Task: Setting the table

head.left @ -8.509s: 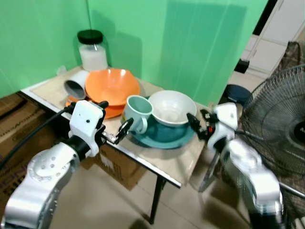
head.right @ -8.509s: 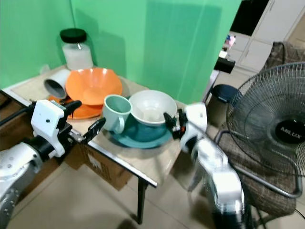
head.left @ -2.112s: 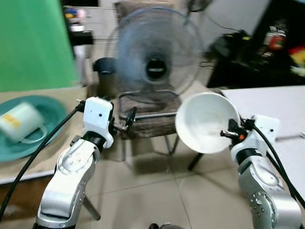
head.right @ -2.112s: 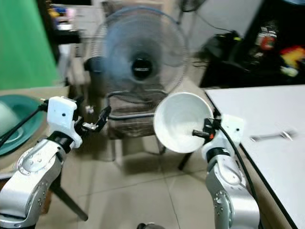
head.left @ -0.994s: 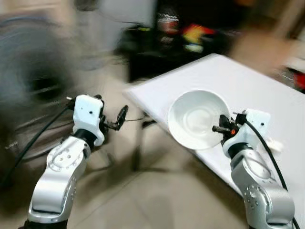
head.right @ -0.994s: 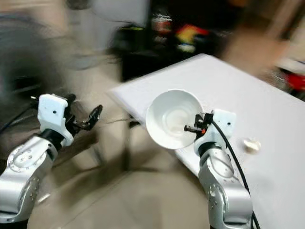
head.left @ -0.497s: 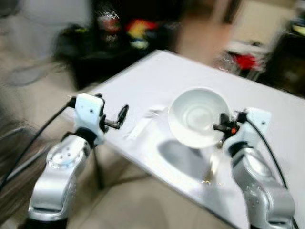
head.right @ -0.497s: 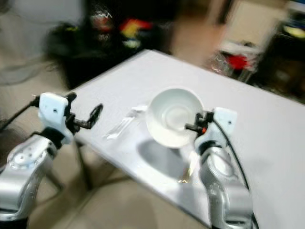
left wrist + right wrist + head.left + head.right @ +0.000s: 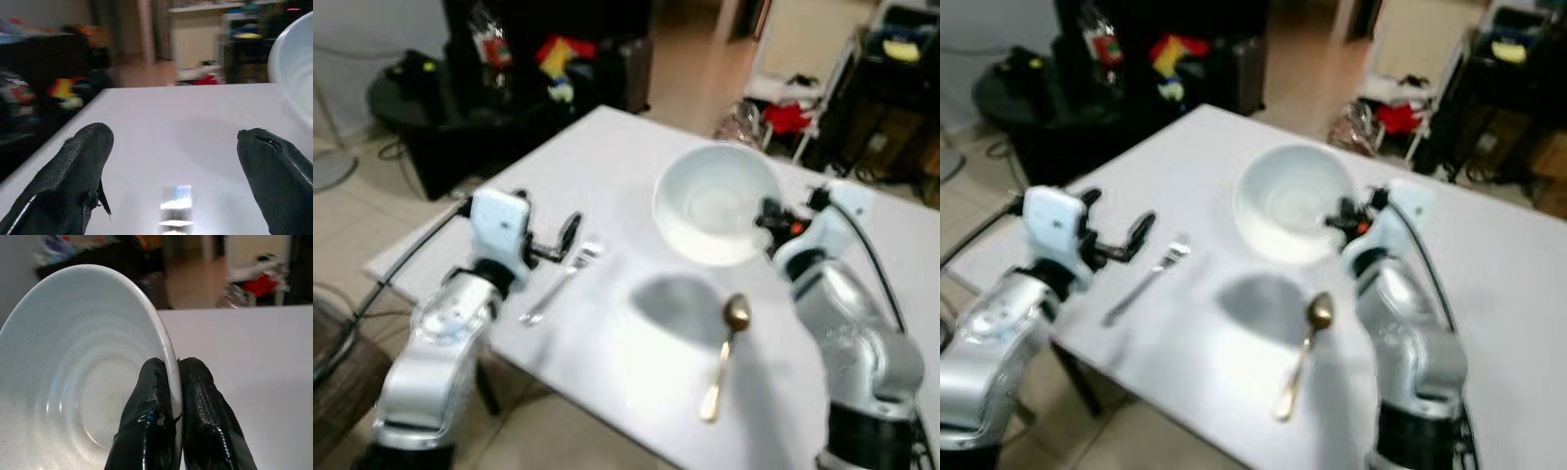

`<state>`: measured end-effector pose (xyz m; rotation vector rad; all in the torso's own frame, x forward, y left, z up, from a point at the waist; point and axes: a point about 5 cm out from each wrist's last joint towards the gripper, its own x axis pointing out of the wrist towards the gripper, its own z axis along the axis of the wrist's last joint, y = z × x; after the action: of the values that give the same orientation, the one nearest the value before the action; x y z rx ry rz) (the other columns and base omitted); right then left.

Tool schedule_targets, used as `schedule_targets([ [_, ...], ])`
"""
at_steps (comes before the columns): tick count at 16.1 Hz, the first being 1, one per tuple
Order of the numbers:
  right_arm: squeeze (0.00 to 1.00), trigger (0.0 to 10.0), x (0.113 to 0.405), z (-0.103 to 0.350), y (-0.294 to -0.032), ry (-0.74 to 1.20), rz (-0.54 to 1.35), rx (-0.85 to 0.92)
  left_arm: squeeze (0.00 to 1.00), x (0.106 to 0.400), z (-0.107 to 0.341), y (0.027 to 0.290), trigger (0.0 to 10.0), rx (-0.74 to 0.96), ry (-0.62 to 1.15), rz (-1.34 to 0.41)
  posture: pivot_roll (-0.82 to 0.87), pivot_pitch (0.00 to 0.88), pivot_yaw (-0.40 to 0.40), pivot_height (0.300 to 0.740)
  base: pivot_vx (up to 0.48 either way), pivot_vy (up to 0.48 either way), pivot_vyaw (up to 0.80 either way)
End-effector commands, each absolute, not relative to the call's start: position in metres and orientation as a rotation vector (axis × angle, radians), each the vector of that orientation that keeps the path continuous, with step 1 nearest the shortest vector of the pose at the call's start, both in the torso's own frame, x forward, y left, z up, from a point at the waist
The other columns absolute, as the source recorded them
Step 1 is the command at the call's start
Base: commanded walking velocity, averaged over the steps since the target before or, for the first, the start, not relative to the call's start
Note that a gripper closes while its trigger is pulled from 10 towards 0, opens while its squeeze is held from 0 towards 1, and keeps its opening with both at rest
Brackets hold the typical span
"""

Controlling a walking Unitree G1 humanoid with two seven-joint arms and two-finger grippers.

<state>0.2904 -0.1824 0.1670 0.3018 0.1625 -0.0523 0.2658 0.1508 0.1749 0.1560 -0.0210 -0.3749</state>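
Overhead, right end effector (image 9: 168, 382) pinches bowl (image 9: 715, 203) rim above table (image 9: 636, 147).

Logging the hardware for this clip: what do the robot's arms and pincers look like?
Both arms are rounded silver metal with white boxy wrist housings and black cables. The left pincer and right pincer each have two long black fingers, textured on the right; a small red-orange detail sits at the right wrist.

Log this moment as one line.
right gripper: pinching white ceramic bowl rim above white table | left gripper: open, empty | gold spoon, silver fork: on table
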Motion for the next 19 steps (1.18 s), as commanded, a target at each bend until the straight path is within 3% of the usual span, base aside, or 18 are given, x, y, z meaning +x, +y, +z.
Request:
schedule_targets([
  [1,0.00,10.0,0.296,0.172,-0.183,0.170,-0.054,0.299,0.00,0.266,0.178,0.153,10.0,0.168,-0.031,-0.379,0.07,0.000,-0.062,0.740,0.296,0.000,0.00],
  [5,0.00,10.0,0.324,0.163,-0.198,0.322,-0.074,0.349,0.00,0.259,0.182,0.143,10.0,0.208,-0.019,-0.574,0.07,0.000,-0.063,0.740,0.000,0.000,0.00],
  [7,0.00,10.0,0.335,0.150,-0.210,0.462,-0.127,0.431,0.00,0.258,0.183,0.139,10.0,0.224,0.012,-0.682,0.07,0.000,-0.071,0.740,0.000,0.000,0.00],
  [10,0.00,10.0,0.348,0.144,-0.219,0.521,-0.147,0.603,0.00,0.256,0.177,0.139,10.0,0.253,0.122,-0.869,0.08,0.000,-0.077,0.740,0.000,0.000,0.00],
  [18,0.00,10.0,0.347,0.127,-0.230,0.640,-0.225,0.720,0.00,0.250,0.172,0.134,10.0,0.272,0.194,-1.022,0.07,0.000,-0.078,0.740,0.000,0.000,0.00],
  [19,0.83,10.0,0.344,0.120,-0.233,0.659,-0.253,0.730,0.00,0.246,0.170,0.132,10.0,0.257,0.216,-1.064,0.07,0.000,-0.076,0.740,0.000,0.000,0.00],
])
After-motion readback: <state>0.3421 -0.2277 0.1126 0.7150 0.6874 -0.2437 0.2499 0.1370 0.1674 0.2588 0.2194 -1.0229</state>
